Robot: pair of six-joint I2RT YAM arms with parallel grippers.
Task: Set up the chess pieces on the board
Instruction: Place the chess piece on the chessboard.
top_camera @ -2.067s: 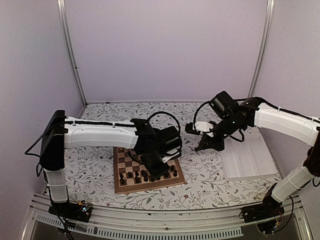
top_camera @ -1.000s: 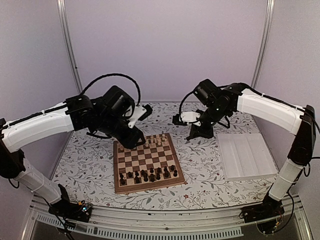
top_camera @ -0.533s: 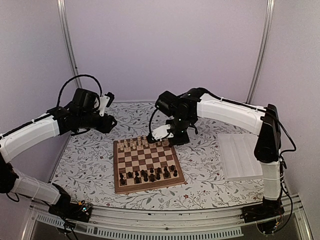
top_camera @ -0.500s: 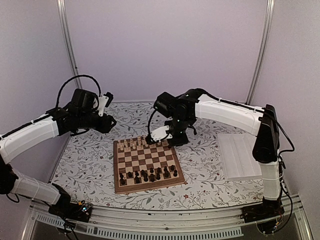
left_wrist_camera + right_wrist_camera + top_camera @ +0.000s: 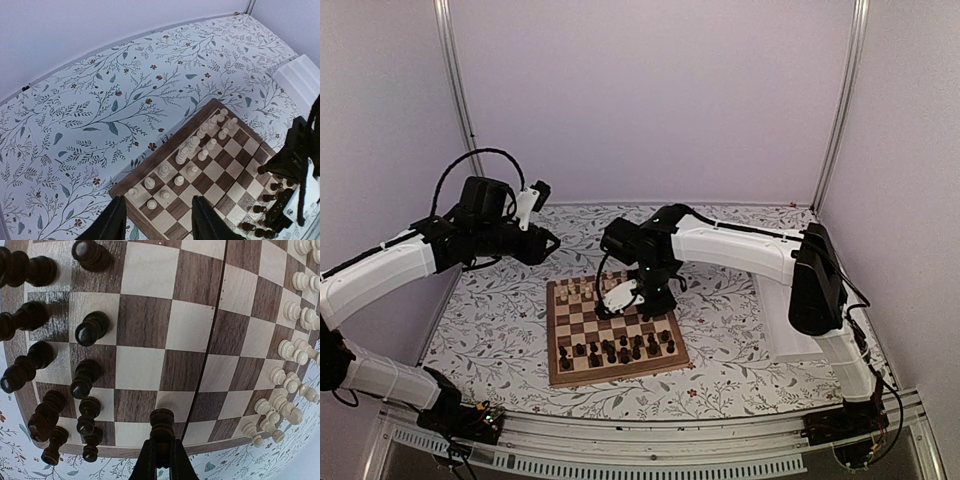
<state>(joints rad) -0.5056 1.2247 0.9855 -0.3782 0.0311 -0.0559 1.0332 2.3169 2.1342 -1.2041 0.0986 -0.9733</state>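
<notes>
One dark piece (image 5: pixel 162 421) is pinched upright between the closed fingers of the right gripper (image 5: pixel 161 454). In the wrist view it shows against the squares at the board's (image 5: pixel 150 320) edge, close to the centre fold. Seen from overhead, that gripper (image 5: pixel 636 294) hangs above the far half of the board (image 5: pixel 610 322), its arm reaching in from the right.

The other dark chess pieces (image 5: pixel 620 350) stand in two loose rows along the near side (not all squarely on their places, as far as the wrist view (image 5: pixel 86 331) shows). The cream pieces (image 5: pixel 192 145) line the opposite side in two rows.

The left gripper (image 5: pixel 160 226) has its fingers spread with nothing between them. It is raised over the floral tabletop (image 5: pixel 75 125) beyond the board's far left corner, well apart from every piece, and in the overhead view it (image 5: pixel 546 240) points toward the right arm. A white tray (image 5: pixel 300 80) lies on the tabletop to the right of the board.
</notes>
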